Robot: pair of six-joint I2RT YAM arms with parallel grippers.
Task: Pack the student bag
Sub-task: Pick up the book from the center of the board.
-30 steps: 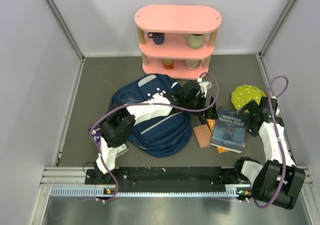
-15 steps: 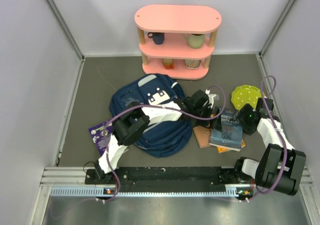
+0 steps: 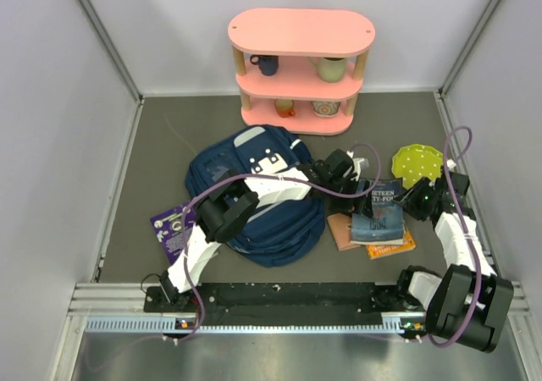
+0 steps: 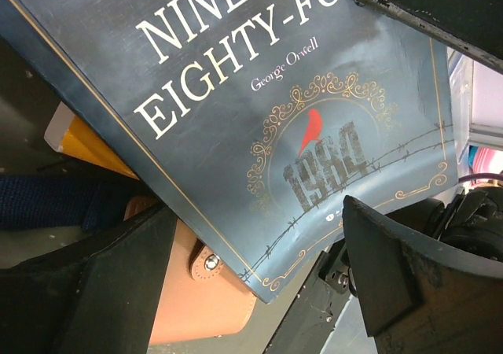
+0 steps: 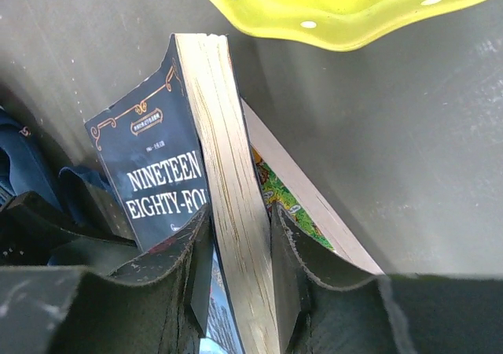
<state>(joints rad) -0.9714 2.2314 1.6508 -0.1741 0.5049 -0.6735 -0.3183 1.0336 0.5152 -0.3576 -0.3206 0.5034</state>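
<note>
Student bag (image 3: 216,165) beside book (image 3: 381,207) in right end effector (image 5: 240,252) grip.

- student bag (image 3: 222,162): navy blue, thin white stripes, white patch near its top
- Nineteen Eighty-Four book (image 4: 314,157): slate-blue cover, cream title, gold scrollwork border, grey "1984" under a red mark, yellowed page edges
- dish (image 3: 421,162): lime yellow, white dots
- shelf (image 3: 301,32): pink, pale wooden posts
- wallet (image 4: 200,307): tan, silver snap
- second book (image 3: 394,247): orange
- card (image 3: 172,226): purple, pale markings

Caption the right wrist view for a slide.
Right gripper clamps the Nineteen Eighty-Four book edgewise near a yellow plate.
</note>
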